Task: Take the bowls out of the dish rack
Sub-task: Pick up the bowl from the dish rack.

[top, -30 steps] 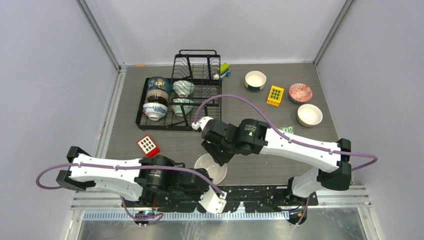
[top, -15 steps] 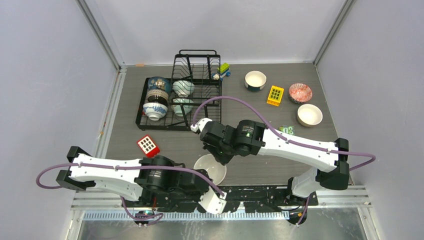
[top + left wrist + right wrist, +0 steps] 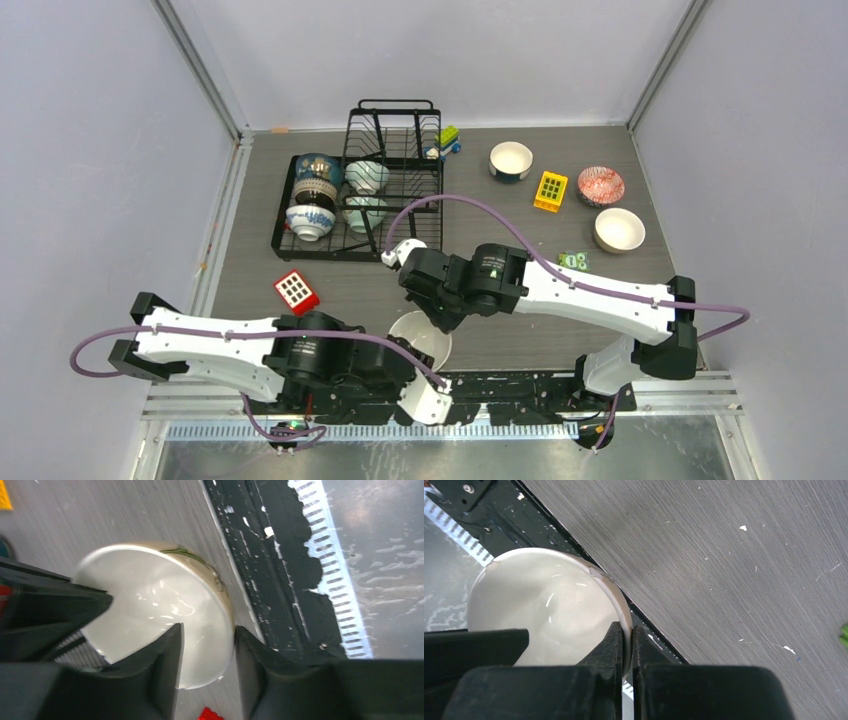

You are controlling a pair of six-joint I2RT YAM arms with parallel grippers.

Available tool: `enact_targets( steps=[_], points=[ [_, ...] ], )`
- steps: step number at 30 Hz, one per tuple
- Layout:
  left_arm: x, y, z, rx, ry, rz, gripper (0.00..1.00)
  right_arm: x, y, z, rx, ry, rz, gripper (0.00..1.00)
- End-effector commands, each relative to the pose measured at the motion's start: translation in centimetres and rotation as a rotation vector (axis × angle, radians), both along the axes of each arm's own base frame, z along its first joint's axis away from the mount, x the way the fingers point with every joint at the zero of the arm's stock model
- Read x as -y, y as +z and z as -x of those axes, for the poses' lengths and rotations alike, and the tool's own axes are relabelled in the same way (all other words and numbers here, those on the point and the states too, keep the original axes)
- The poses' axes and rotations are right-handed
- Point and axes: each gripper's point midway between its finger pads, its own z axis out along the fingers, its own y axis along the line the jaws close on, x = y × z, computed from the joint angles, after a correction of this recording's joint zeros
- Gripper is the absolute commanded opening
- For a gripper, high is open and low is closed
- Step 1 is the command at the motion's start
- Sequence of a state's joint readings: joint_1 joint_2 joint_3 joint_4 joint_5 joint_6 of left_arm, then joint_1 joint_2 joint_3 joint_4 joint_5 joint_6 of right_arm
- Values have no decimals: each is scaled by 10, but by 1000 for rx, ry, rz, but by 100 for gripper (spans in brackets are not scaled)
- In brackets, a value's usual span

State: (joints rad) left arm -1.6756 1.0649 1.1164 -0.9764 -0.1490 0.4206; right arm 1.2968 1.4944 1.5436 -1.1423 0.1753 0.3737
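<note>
Cream bowl (image 3: 421,336) is above the near edge of the table (image 3: 345,275), between both arms and well apart from the dish rack (image 3: 397,104). Right gripper (image 3: 625,642) is pinched tight on its thin rim. Left gripper (image 3: 208,630) straddles the rim, jaws parted, not squeezing. Glazed ceramic looks stiff, slick and chippable, so I'd say a rim pinch is the hold. It's held up off the table. The left wrist view is blurred.

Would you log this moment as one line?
right gripper: shut on white bowl | left gripper: open around it | dish rack: bowls inside
</note>
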Motion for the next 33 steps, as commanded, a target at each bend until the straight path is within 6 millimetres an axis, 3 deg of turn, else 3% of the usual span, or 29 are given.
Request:
enact_targets(
  steps=[1,3,4,5,10,15,19,26,31,33],
  points=[
    [19,30,-6,12,47,163,61,-7,9,-2,27,-32,-65,1],
    [19,32,-7,14,61,178,79,-4,11,-4,39,-47,-68,1],
    [19,33,-8,11,66,190,93,-3,11,-4,42,-52,-71,1],
    [19,36,-8,8,73,208,99,-1,12,-6,50,-60,-71,1],
    [15,54,-14,-2,125,320,100,19,9,-15,109,-107,-32,1],
    [6,76,-26,-16,225,455,100,59,10,-43,207,-216,54,1],
    [-1,85,-35,-57,333,568,100,105,25,-87,224,-421,5,1],
    [0,75,-51,-127,575,664,100,188,85,-157,402,-860,-215,1],
    [16,58,-54,-182,700,681,100,268,111,-186,544,-1232,-329,1],
    [25,51,-51,-224,719,703,100,288,109,-191,573,-1346,-378,1]
  ],
)
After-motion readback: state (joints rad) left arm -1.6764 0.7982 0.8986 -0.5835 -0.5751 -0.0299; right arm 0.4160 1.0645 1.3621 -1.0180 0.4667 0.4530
